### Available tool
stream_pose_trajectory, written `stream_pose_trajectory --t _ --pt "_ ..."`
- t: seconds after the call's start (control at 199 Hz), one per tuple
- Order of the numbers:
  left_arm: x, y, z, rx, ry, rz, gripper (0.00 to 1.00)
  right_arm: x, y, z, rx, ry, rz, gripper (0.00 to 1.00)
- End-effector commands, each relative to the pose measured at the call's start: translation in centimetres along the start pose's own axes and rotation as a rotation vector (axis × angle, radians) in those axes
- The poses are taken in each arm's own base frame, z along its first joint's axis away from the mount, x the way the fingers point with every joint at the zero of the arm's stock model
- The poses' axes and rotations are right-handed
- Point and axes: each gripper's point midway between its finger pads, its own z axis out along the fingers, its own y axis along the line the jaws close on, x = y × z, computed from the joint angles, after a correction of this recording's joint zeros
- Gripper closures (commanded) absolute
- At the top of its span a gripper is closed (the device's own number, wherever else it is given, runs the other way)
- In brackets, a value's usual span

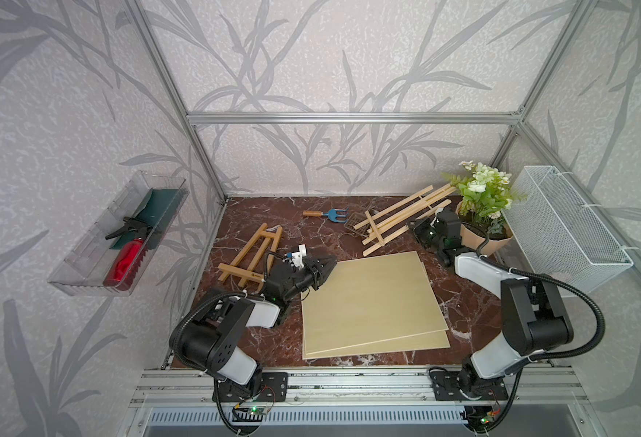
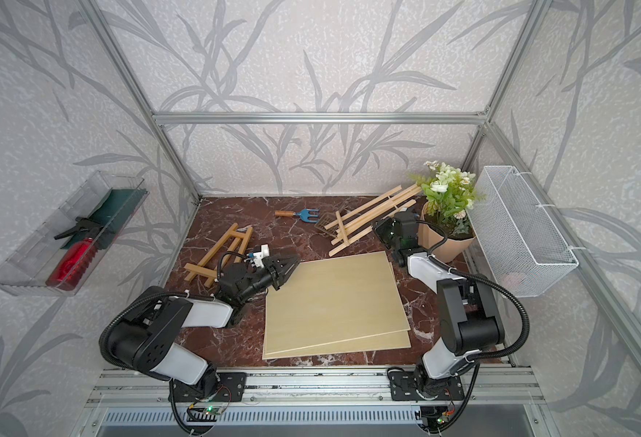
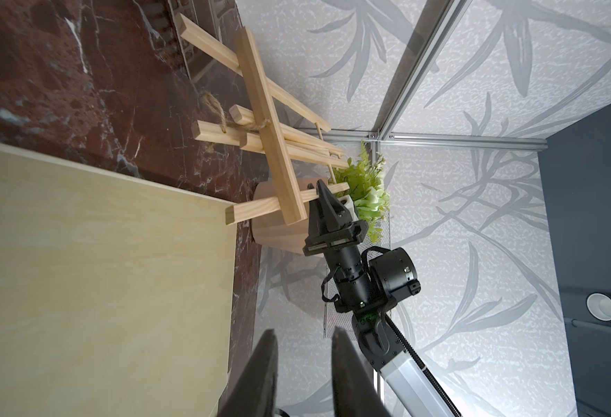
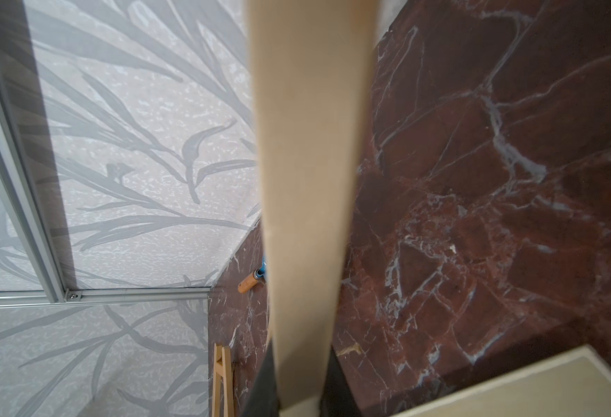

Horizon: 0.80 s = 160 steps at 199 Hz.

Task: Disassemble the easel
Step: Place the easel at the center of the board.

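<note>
item: light wooden easel (image 1: 398, 217), the task's thing. it lies at the back right of the tabletop (image 1: 269, 340), folded and slanted. its far end is beside the potted plant (image 1: 481, 196) and its near end points toward the stacked boards (image 1: 371, 302). it looks partly raised, but which slats touch the tabletop cannot be told.

parts seen in the left wrist view: long thin slats, one crossbar (image 3: 271, 126) laid over them, and a loop of twine (image 3: 217, 112) tied to one slat.

right tool (image 3: 320, 193): clamped on one outer slat, close to the crossbar. in the right wrist view that slat (image 4: 307, 180) runs straight out from between the closed fingers.

left tool (image 1: 326, 270): jaws a little apart and holding nothing. it hangs over the far left corner of the boards, well apart from the easel.

handling, as judged: light and stiff, in bare smooth wood that may slip or turn in a narrow grip. the slats are slender and likely to split if levered far from a joint. the twine is soft and will stop the legs spreading until it is freed.

where to take hold, as judged: across the flat faces of a slat, close to the crossbar or a joint. the second tool should brace a neighbouring slat, so that any pull runs along the wood.

also present: a small darker easel (image 1: 252, 253) at the left and a blue garden fork (image 1: 328, 215) at the back.
</note>
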Motion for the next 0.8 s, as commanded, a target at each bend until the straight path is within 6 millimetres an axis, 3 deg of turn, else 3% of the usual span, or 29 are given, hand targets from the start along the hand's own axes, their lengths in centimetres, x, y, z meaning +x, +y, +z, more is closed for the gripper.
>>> stream_pose_trajectory --t 0.0,0.145,0.477,0.798 --pt "0.8 -0.1 -0.7 -0.035 0.036 0.068 0.73 -2.9 5.2 -1.6 -0.155 -0.067 -0.065 1.00" --pt "0.9 -0.6 -1.6 -0.104 0.020 0.146 0.72 -3.2 5.7 -3.4 -0.211 -0.048 -0.026 1.00" --pt "0.6 -0.9 -4.1 -0.229 -0.053 0.240 0.70 -1.4 2.1 -5.8 0.060 0.082 -0.066 1.00" --pt "0.5 -0.5 -4.5 -0.254 -0.066 0.243 0.71 -1.1 -0.2 -3.1 0.144 0.135 -0.097 1.00"
